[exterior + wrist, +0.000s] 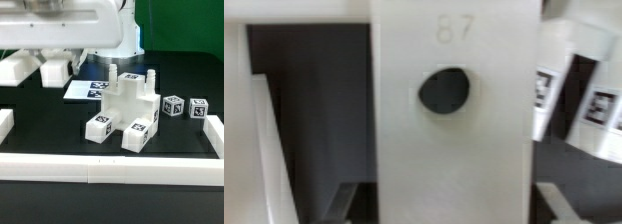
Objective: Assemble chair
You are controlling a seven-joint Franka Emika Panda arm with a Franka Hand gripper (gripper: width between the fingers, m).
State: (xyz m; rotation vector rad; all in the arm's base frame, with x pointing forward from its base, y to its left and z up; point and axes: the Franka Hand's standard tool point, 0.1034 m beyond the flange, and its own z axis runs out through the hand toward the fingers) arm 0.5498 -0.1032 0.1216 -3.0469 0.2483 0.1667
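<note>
In the wrist view a flat white chair panel [452, 140] with a round hole [446, 90] fills the middle. My gripper [452, 205] is shut on it, with one finger [352, 200] on each side. In the exterior view the partly built chair [125, 110], a white blocky structure with tags, stands mid-table. Two small tagged cubes [174, 105] [199, 108] lie toward the exterior view's right of it. I can make out the gripper itself in the exterior view; it is just under the large white robot housing [70, 25].
White border rails [110, 168] run along the front and sides of the black table. The marker board [85, 88] lies behind the chair. The white blocks [20, 68] [55, 70] at the upper left are the panel held up in my gripper. Tag markers [603, 108] show beside the held panel.
</note>
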